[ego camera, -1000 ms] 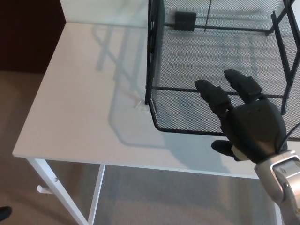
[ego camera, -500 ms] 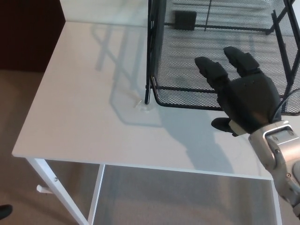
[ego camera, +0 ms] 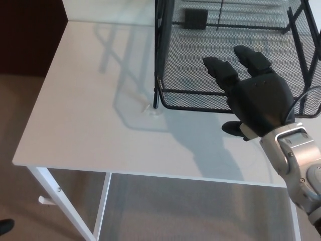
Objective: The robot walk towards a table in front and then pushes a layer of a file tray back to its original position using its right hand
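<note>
At the far right of the worktop [ego camera: 90, 110]: black mesh tray [ego camera: 200, 75], wire frame posts up both sides, bottom layer sticking out only a little toward the near edge past the front left post. Front rim of that layer running across about mid-depth of the worktop, well back from the near edge. Small dark block [ego camera: 195, 18] sitting deeper in the mesh, toward the far edge.

Right hand [ego camera: 253, 98] coming in from the near right corner, silver forearm behind it. Palm side down, two thick fingers [ego camera: 220, 70] stretched out flat over the layer's front rim and onto the mesh, thumb tucked low on the near side. Released, not wrapped around anything, just spread and laid against the front of the layer. Hard to say how firm the contact is.

Left hand almost entirely out of the shot.

Rest of the worktop white and bare, with shadows of frame and hand across it. Small pale scrap [ego camera: 150, 109] lying right by the foot of the front left post. Down below: white leg, carpet, and a dark fingertip of the left hand at the bottom left corner of the shot.
</note>
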